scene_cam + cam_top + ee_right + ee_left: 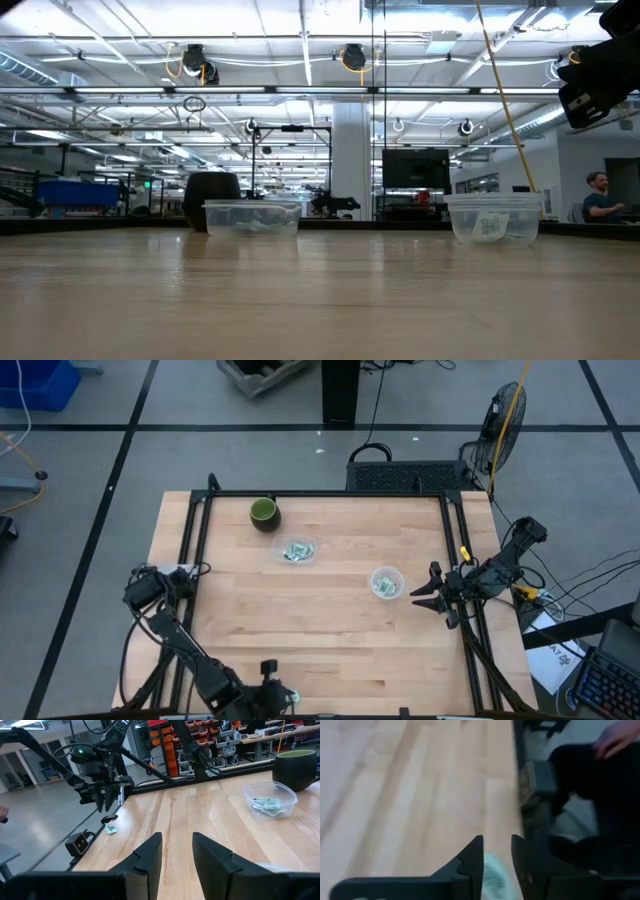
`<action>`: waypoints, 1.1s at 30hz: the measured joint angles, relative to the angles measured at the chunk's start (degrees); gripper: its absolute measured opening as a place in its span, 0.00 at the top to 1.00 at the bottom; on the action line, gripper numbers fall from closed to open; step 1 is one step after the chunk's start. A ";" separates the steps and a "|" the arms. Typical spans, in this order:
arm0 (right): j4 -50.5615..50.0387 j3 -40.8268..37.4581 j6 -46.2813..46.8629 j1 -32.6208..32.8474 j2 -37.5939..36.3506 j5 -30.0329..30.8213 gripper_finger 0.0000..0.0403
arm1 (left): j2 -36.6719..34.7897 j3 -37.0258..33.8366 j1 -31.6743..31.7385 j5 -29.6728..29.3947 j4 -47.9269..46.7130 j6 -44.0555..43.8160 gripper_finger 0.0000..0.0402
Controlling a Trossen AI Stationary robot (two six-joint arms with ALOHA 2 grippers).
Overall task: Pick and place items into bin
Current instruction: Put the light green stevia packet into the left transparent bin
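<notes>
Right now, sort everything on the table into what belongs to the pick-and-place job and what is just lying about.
Job:
- loose packet near the table's edge, below the left gripper
- rectangular clear container holding packets
- round clear container, also holding packets

Lying about:
- green cup
- fan on the floor beyond the table

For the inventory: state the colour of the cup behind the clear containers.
Dark green cup with a lighter green inside, clearest in the high view.

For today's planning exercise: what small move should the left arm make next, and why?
Probably lower the left gripper straight down, its fingers apart, to straddle the pale green packet. The packet lies on the table just beneath, near the edge, not yet gripped.
</notes>
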 joint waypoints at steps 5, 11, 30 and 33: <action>0.00 0.00 0.00 0.01 0.00 0.00 0.75 | 0.74 0.00 -0.85 0.02 6.82 -1.25 0.68; 0.00 0.00 0.00 -0.01 0.00 0.00 0.75 | 3.20 0.00 -3.37 -1.37 6.84 -5.31 0.68; 0.00 0.00 0.00 0.01 -0.02 0.00 0.75 | 7.96 -0.02 -4.01 -0.18 -0.17 -10.38 0.68; 0.00 0.00 0.00 -0.01 -0.02 0.00 0.75 | 7.96 -0.02 -3.83 -1.97 -0.54 -9.08 0.68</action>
